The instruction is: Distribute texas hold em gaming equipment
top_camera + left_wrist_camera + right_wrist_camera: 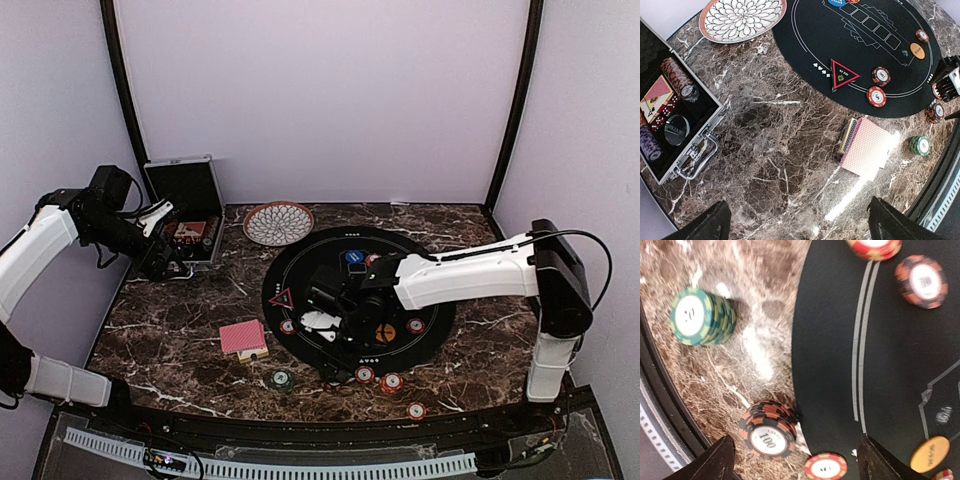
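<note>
My right gripper point(335, 348) hangs open and empty over the near edge of the black felt mat point(440, 300). In the right wrist view its fingers point(715, 462) straddle an orange-and-black "100" chip stack point(767, 432) on the marble and a red chip point(826, 467). A green chip stack point(702, 316) stands further left. My left gripper point(170, 262) is open and empty, high beside the case. To the right of it lie the red-backed card deck point(865, 147), the red triangle marker point(842, 74), two red chips point(876, 96) and the orange button point(918, 50).
The silver-edged black case point(695, 145) lies open at the far left with chips and cards inside. The patterned bowl point(278, 222) sits behind the mat. More red chips point(391, 383) lie near the table's front edge. A blue button point(355, 258) is on the mat.
</note>
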### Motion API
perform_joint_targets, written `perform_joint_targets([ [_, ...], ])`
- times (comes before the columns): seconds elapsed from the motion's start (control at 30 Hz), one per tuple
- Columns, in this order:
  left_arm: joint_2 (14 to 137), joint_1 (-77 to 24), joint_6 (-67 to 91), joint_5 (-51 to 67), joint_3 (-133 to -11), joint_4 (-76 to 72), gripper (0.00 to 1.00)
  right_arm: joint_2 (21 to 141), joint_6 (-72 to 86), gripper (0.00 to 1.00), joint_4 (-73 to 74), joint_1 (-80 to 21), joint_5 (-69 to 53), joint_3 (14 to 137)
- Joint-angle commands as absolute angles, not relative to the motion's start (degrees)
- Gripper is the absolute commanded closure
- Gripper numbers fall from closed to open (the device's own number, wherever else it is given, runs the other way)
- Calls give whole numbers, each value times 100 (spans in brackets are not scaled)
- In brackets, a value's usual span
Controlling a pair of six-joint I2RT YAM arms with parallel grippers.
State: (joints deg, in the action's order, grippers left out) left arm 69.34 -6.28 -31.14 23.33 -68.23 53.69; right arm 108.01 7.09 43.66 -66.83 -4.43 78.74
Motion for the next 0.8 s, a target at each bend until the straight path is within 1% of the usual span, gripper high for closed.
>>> perform_joint_targets([
  [0.0, 6834, -655, -3208, 2403, -6971, 5571, 1, 11051, 555, 14, 4311, -6784, -603, 7989],
  [0.13, 6846, -651, -3219, 2413, -6987, 5575, 1, 11107, 528, 12, 4276, -6823, -649, 7956],
  [0.3, 6870, -652, -3217, 2422, -7000, 5567, 1, 11164, 544, 13, 4239, -6847, -658, 7929],
  [0.63, 6869, -654, -3237, 2413, -6987, 5547, 1, 11316, 554, 21, 4211, -6893, -754, 7909],
  [0.77, 6864, -659, -3232, 2408, -6987, 5538, 1, 11336, 571, 27, 4213, -6899, -771, 7910],
])
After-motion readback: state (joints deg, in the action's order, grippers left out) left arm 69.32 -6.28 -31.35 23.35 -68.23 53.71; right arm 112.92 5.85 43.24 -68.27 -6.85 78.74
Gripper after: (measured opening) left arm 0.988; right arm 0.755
